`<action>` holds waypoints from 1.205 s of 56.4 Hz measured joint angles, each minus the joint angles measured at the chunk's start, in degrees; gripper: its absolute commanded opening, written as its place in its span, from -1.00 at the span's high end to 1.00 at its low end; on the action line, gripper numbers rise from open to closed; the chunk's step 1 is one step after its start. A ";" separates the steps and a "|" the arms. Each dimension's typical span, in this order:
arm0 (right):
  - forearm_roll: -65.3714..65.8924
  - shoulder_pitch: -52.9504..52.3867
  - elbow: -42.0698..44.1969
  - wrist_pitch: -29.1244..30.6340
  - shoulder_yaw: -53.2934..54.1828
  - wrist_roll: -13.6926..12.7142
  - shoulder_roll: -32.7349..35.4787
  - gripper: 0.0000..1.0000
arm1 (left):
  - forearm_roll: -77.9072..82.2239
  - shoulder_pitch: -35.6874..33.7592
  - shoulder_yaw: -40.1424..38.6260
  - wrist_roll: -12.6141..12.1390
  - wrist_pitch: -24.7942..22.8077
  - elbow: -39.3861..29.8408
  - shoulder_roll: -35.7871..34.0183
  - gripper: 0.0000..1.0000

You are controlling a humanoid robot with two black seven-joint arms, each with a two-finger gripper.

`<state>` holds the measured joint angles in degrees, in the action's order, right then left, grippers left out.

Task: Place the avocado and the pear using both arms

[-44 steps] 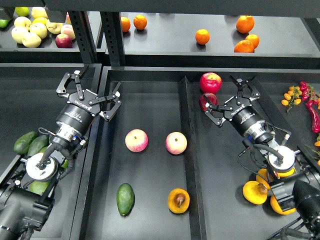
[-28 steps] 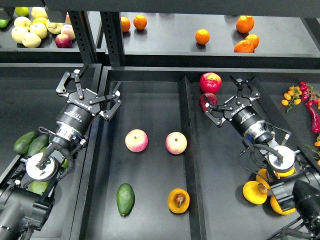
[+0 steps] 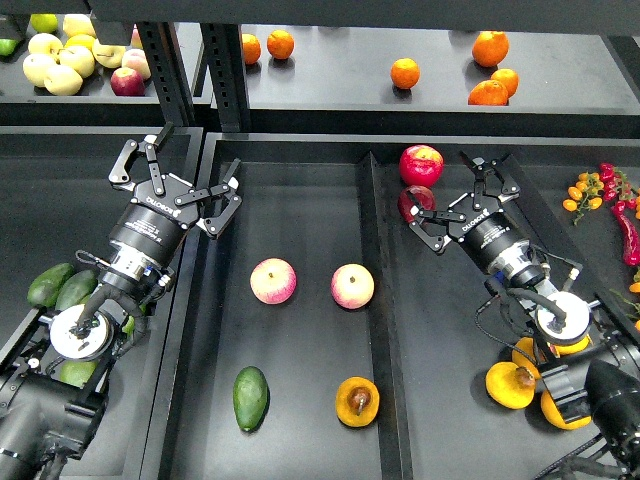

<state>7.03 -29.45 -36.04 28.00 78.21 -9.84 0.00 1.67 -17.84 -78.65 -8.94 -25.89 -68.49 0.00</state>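
White lettering is printed on the body of the left gripper (image 3: 172, 184) and of the right gripper (image 3: 462, 200), but it is too small to be read.

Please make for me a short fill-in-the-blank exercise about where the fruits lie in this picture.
1. The avocado lies to the ____ of the pear.
2. Both the left gripper and the right gripper hold ____.
3. Behind the avocado and pear lie ____ pink-yellow apples.

Missing words: left; nothing; two

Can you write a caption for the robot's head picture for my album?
Two open tools, left and right, hover above the avocado and pear lying in the tray.
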 measured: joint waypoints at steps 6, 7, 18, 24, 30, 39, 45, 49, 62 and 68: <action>0.00 0.00 0.00 0.00 0.01 0.00 0.00 -1.00 | 0.00 -0.17 0.00 -0.04 -0.16 0.11 0.00 -0.99; 0.00 0.00 0.00 0.00 0.01 0.00 0.00 -1.00 | 0.00 -0.17 0.00 -0.05 -0.25 0.11 0.00 -0.99; 0.00 -0.07 0.00 0.00 0.08 0.00 0.00 -1.00 | 0.43 -0.18 -0.23 -0.08 -2.00 0.17 0.00 -0.99; 0.00 -0.08 0.00 0.00 0.15 0.00 0.00 -1.00 | 0.58 0.05 -0.25 0.04 -2.10 0.17 0.00 -0.99; 0.00 -0.08 0.00 0.00 0.18 0.00 0.00 -1.00 | 1.10 -0.04 0.04 -0.41 -2.10 0.18 0.00 -0.98; 0.00 -0.10 0.25 0.00 0.32 -0.08 0.00 -1.00 | 1.32 -4.23 0.49 -10.88 -2.13 1.09 0.00 -0.87; 0.00 -0.14 0.50 0.00 0.57 -0.09 0.00 -1.00 | 1.32 -7.95 1.82 -17.09 -2.13 2.54 0.00 -0.81; 0.03 -0.15 0.70 0.00 0.73 -0.09 0.00 -1.00 | 1.32 -10.42 4.69 -18.48 -2.13 3.42 -0.01 -0.81; 0.08 0.24 0.80 0.00 2.03 0.55 0.00 -1.00 | -0.32 -20.72 27.13 -19.08 -2.13 5.02 -12.20 -0.84; 0.05 0.25 0.61 0.00 2.82 0.80 0.00 -1.00 | -2.19 -25.34 37.93 -19.07 -2.13 5.48 -18.48 -0.86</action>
<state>7.09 -29.19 -35.43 28.00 81.04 -9.04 0.00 -0.52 -43.17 -40.72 -28.01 -28.02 -63.01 -18.48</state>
